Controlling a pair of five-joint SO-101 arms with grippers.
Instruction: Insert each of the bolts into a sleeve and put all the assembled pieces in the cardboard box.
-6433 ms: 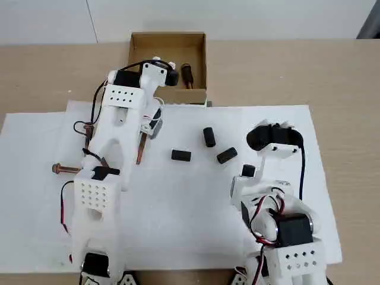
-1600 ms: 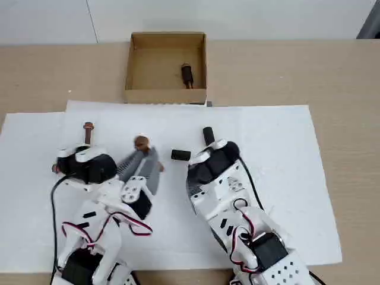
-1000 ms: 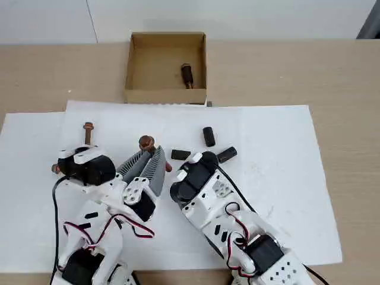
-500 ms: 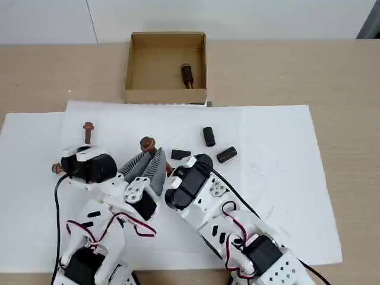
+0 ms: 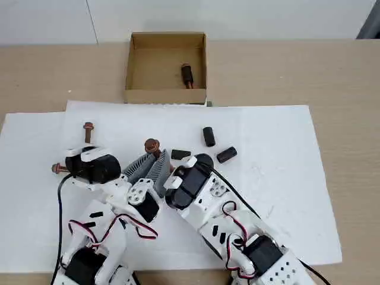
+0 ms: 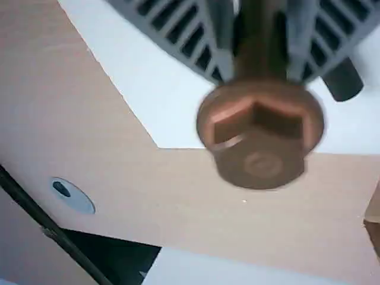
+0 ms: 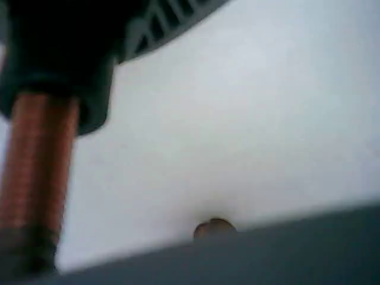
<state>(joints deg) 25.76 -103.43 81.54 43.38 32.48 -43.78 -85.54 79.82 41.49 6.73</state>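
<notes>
My left gripper [image 5: 153, 161] is shut on a copper bolt [image 5: 152, 145], whose hex head [image 6: 259, 139] sticks out past the grey fingers [image 6: 178, 24]. My right gripper [image 5: 174, 173] sits right beside it, shut on a black sleeve [image 7: 56, 65]. The bolt's threaded shank [image 7: 35, 172] meets the sleeve's end. Three loose sleeves [image 5: 180, 154] [image 5: 209, 136] [image 5: 226, 155] lie on the white paper just beyond the grippers. Two more bolts [image 5: 88, 130] [image 5: 59, 168] lie at the left. The cardboard box [image 5: 134, 65] at the back holds one assembled piece [image 5: 187, 74].
The white paper [image 5: 279, 178] covers the near half of the wooden table [image 5: 297, 71]. Both arms crowd its near left and middle. The paper's right part is bare. Another bolt's head [image 7: 215, 227] shows far off in the right wrist view.
The left arm came back from the box and picked up a bolt. The right arm swung left with its sleeve until it met the bolt. In the last half second the bolt edged slightly right.
</notes>
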